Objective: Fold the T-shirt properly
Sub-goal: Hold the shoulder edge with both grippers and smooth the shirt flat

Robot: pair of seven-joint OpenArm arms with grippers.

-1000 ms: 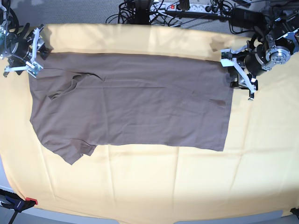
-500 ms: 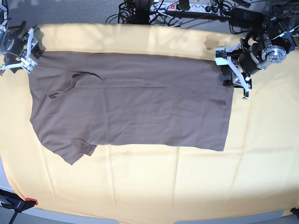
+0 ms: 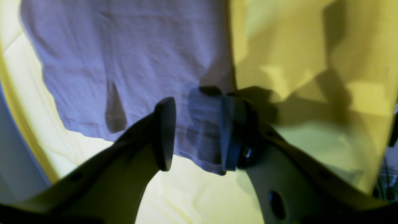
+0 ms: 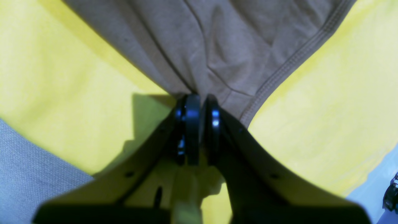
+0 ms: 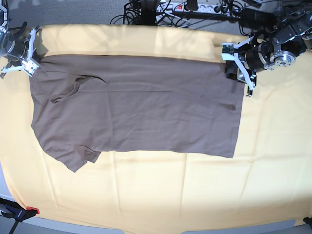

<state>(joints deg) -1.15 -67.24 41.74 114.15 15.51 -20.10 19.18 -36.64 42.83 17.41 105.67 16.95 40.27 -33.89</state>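
The T-shirt [image 5: 136,107] lies flat, long axis left-right, sleeves toward my right gripper [image 4: 200,124] pinching it, my left gripper [image 3: 194,133] spread over its hem corner.

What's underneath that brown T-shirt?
The T-shirt lies on a pale yellow cloth, which shows all round its edges. Whatever is beneath the shirt's middle is covered, and so is the surface under the cloth.
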